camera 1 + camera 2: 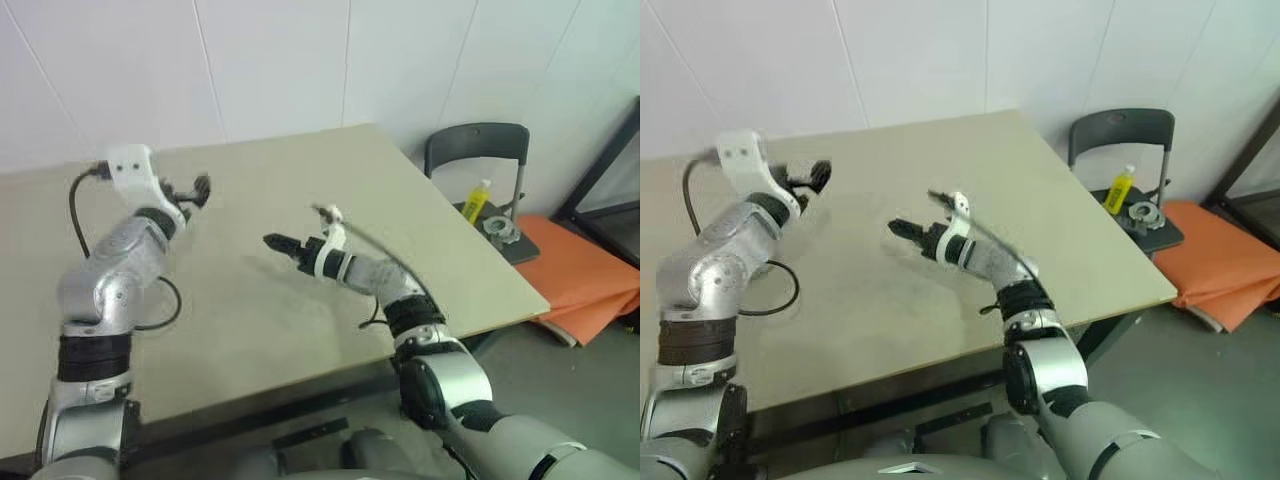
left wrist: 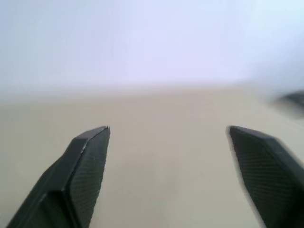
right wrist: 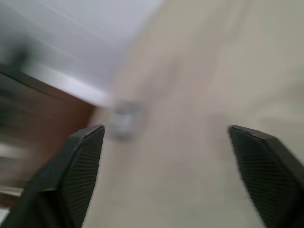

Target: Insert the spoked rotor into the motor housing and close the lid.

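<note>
Both of the robot's arms are up over a big tan table [image 1: 300,190], and the table top near them looks bare. The left gripper [image 1: 198,189] hangs in the air above the far left part of the table, its two black fingers [image 2: 88,166] spread wide with nothing between them. The right gripper [image 1: 283,243] reaches out low over the middle of the table, and its fingers [image 3: 80,166] are spread apart too, holding nothing. I cannot see the copper-ringed case, the spoked wheel or the flat grey lid on the table at all. Off to the robot's right stands a dark folding chair [image 1: 480,140], and on its seat sit a yellow bottle [image 1: 477,199] and a small shiny metal thing [image 1: 502,229] that is too tiny for me to name. Nothing is picked up, but I cannot tell where the parts are, or whether the motor is already put together. Next the arms draw back and the empty grippers close.
</note>
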Robot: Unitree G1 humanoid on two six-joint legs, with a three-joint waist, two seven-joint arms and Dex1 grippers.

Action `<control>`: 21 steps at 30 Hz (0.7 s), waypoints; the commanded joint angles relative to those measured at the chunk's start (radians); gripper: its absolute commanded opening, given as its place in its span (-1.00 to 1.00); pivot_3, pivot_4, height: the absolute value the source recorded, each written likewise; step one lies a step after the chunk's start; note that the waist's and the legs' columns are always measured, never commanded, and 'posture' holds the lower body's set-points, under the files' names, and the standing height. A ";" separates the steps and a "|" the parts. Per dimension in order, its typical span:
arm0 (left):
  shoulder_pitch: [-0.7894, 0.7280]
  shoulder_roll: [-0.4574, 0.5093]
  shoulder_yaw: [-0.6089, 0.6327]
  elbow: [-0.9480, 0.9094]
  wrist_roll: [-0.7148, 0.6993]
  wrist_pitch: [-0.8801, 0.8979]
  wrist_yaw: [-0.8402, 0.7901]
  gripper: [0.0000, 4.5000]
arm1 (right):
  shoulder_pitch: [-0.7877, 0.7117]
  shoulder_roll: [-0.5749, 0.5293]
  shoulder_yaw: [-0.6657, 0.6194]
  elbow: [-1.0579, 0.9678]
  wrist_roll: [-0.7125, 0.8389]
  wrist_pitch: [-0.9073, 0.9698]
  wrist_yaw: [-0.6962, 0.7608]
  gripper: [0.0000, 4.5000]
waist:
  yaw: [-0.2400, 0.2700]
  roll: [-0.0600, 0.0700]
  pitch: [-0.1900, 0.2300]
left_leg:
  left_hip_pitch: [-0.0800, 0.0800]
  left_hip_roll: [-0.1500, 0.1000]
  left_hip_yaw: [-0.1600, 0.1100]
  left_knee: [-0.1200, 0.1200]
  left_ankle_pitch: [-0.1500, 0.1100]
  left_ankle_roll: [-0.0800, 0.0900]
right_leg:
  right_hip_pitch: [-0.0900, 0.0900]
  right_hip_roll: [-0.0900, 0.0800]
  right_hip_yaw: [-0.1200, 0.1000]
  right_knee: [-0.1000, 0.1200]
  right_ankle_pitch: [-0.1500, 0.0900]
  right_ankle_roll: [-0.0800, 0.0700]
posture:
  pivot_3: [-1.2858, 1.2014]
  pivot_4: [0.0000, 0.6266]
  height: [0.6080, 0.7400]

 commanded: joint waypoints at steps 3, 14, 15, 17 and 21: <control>0.000 -0.093 -0.057 0.456 0.277 -0.538 -0.092 -0.01 | -0.043 -0.103 0.164 -0.039 -0.487 -0.626 -0.437 -0.04 | 0.006 -0.005 0.003 | -0.002 0.000 -0.002 0.000 0.001 -0.001 | -0.003 0.002 0.001 0.002 0.000 -0.001 | 0.03 -1.00 1.00; -0.137 -0.241 -0.013 0.702 0.330 -0.692 -0.139 -0.98 | -0.129 -0.222 0.133 0.191 -0.606 -0.864 -0.550 -1.00 | 0.032 -0.012 0.005 | -0.001 -0.001 -0.001 0.008 0.000 0.001 | 0.002 0.000 0.003 0.002 0.001 0.001 | 0.03 -1.00 1.00; -0.136 -0.256 -0.015 0.694 0.315 -0.669 -0.172 -0.98 | -0.131 -0.211 0.117 0.206 -0.573 -0.855 -0.503 -1.00 | 0.031 -0.012 0.005 | -0.001 -0.001 -0.001 0.009 0.001 0.001 | 0.002 0.001 0.003 0.002 0.001 0.001 | 0.03 -1.00 1.00; -0.130 -0.277 -0.019 0.669 0.300 -0.639 -0.225 -0.98 | -0.130 -0.193 0.084 0.222 -0.509 -0.839 -0.404 -1.00 | 0.029 -0.012 0.005 | -0.001 -0.001 -0.001 0.010 0.001 0.001 | 0.003 0.001 0.003 0.003 0.001 0.001 | 0.03 -1.00 1.00; -0.144 -0.291 -0.001 0.669 0.332 -0.600 -0.202 -0.98 | -0.130 -0.185 0.047 0.243 -0.467 -0.799 -0.325 -1.00 | 0.029 -0.012 0.005 | 0.000 -0.001 -0.002 0.012 0.001 0.001 | 0.003 0.001 0.003 0.005 0.001 0.002 | 0.03 -1.00 1.00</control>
